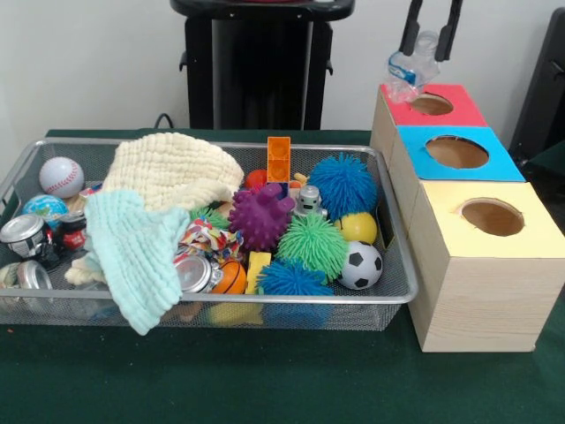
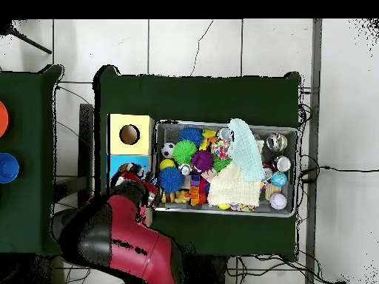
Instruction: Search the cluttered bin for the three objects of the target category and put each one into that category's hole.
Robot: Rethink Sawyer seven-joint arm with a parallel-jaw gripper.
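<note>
Green table (image 1: 265, 380) under bin (image 1: 388, 296), boxes (image 1: 481, 291)

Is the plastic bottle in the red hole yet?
Not yet. The gripper holds the plastic bottle tilted above the red box, beside its hole.

A: Bin? 
B: Silver wire-mesh bin (image 1: 393, 305), wide and shallow, rounded rim, lower left of frame, flat on green table. 
A: State? 
B: Crammed with toys, cloths, cans.

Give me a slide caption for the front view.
Claw holds a crushed plastic bottle above the red box's hole, beside the toy-filled bin.
</note>
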